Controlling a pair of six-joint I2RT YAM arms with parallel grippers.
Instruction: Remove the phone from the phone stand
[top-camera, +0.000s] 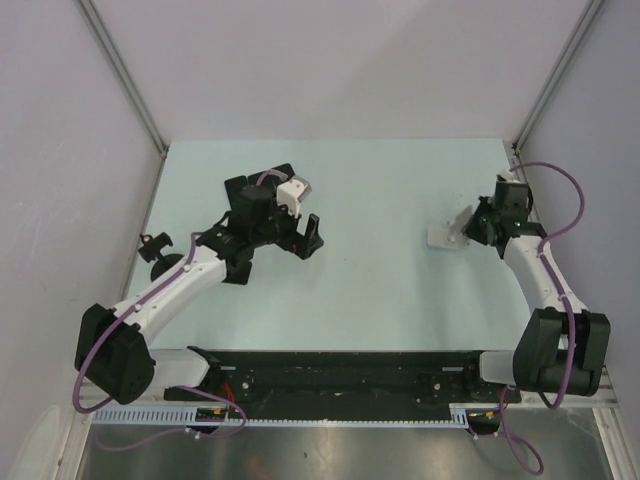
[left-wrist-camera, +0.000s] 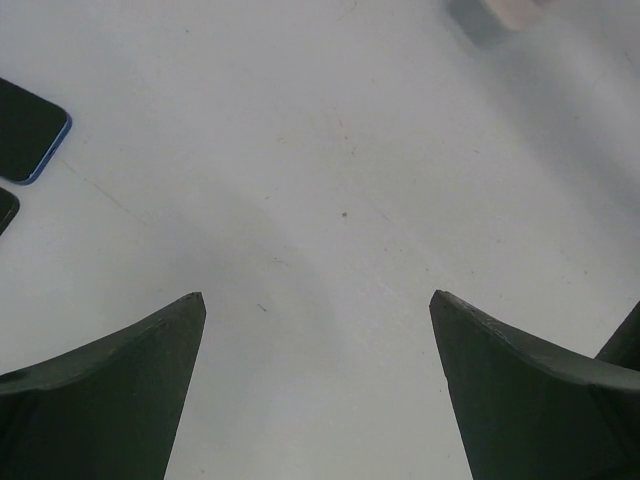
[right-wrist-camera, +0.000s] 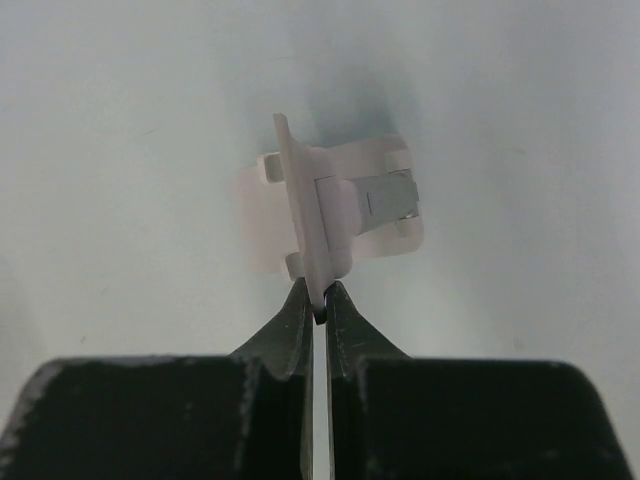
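Observation:
The white phone stand (right-wrist-camera: 340, 205) is held up off the table at the right (top-camera: 450, 232), with no phone on it. My right gripper (right-wrist-camera: 320, 300) is shut on the top edge of the stand's back plate; it shows in the top view (top-camera: 478, 228). A dark phone with a blue rim (left-wrist-camera: 25, 130) lies flat on the table at the left edge of the left wrist view. My left gripper (left-wrist-camera: 318, 300) is open and empty above bare table, to the right of the phone (top-camera: 308, 235). In the top view I cannot make the phone out beside the left arm.
A second dark edge (left-wrist-camera: 5, 210) shows just below the phone at the frame's left border. The stand appears blurred at the top right of the left wrist view (left-wrist-camera: 495, 15). Grey walls enclose the pale table (top-camera: 370, 290) on three sides.

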